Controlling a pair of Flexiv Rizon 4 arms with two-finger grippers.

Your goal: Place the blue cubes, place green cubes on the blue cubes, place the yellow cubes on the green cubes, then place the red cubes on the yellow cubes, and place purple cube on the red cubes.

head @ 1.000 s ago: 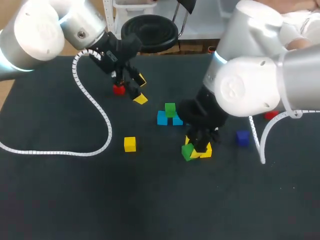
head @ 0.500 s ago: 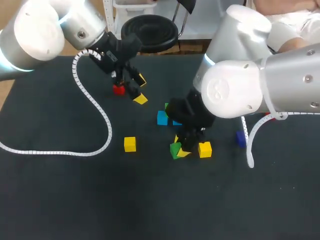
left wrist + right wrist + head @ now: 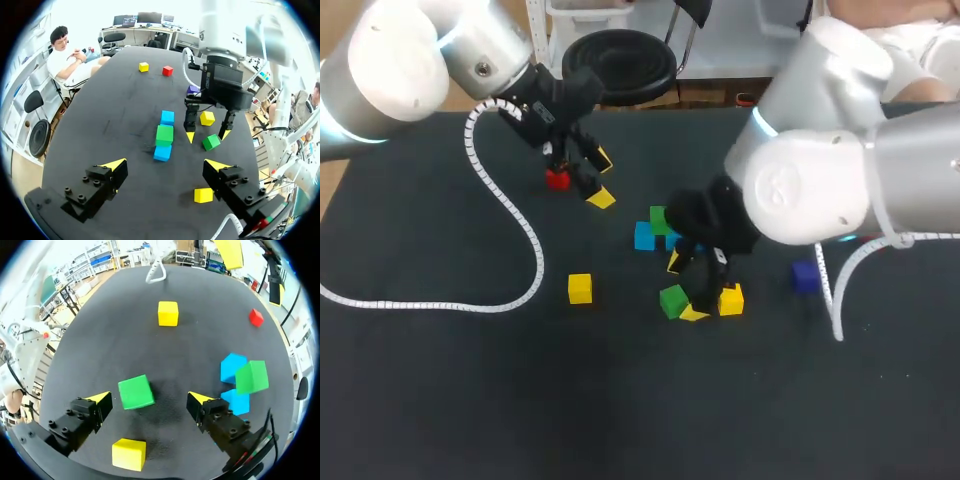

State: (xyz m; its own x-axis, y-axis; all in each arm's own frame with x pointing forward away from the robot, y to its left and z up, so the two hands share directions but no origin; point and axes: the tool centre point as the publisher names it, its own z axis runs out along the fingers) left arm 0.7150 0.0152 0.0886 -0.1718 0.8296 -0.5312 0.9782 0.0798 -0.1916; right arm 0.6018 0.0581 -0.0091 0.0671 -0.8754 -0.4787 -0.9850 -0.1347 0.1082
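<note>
At far left, the left gripper (image 3: 603, 178): spread wide, holding nothing, just at 3 o'clock of the red cube (image 3: 557, 179). Well apart from the work, so probably not the arm for this step. Further right, a yellow cube (image 3: 580, 288), then the blue cubes (image 3: 644, 237) slightly apart, with the stacked green cube (image 3: 660, 218) on top. At 6 o'clock of that stack, the loose green cube (image 3: 672, 300), flat on the table between the fingers of the right gripper (image 3: 684, 288): wide open, gripping nothing, neither tip clearly touching. Looks ready for closing there, then a carry toward 12 o'clock onto the blues. Just at 3 o'clock, a second yellow cube (image 3: 731, 299), worth minding.
</note>
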